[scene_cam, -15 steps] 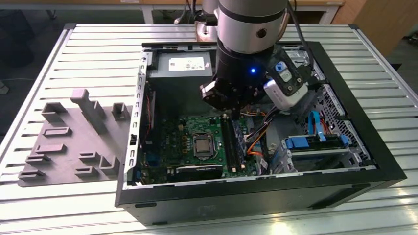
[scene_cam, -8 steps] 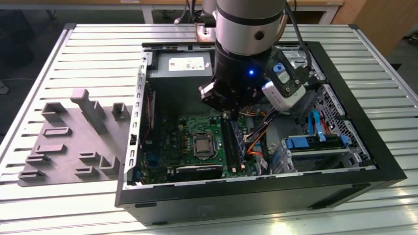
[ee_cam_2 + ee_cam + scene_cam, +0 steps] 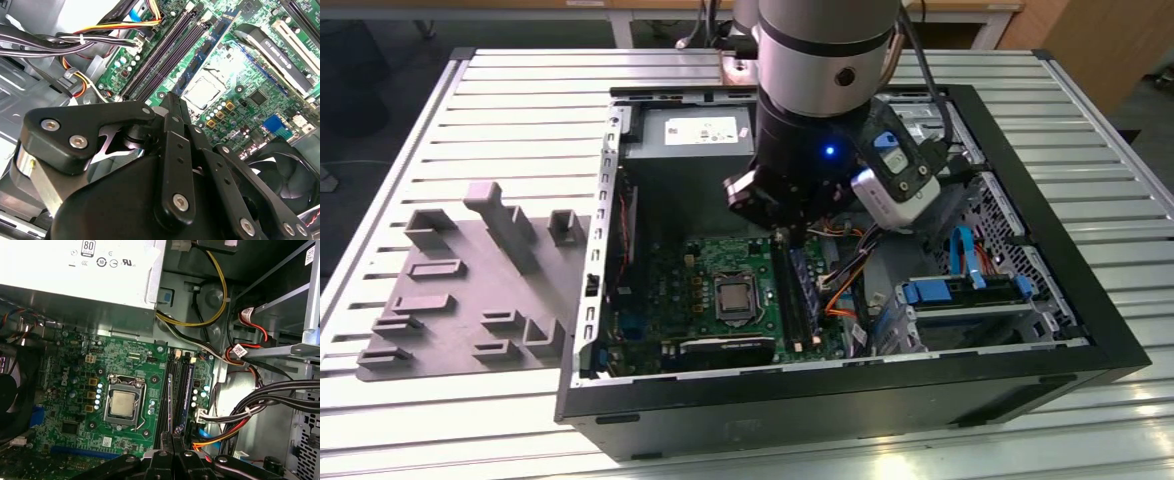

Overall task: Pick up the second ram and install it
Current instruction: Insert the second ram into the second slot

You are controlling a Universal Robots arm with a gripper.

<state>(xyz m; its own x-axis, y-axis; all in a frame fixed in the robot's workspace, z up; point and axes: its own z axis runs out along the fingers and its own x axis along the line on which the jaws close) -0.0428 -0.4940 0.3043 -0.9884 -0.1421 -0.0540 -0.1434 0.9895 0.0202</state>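
printed label [image 3: 102, 254], on power supply [image 3: 60, 282]

Note the second ram [image 3: 170, 400], thin and edge-on, held upright by the hand [image 3: 172, 436] along the black slots [image 3: 176, 390].

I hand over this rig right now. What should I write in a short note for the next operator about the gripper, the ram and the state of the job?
Gripper: shut on the second ram, inside the open computer case, low over the motherboard.
Second ram: on edge, lined up along the black slots, between the processor socket and another blue stick that already sits in a slot.
Done: the ram is picked up and brought to the slots.
Left: I cannot tell whether it is seated; the gripper has not let go.
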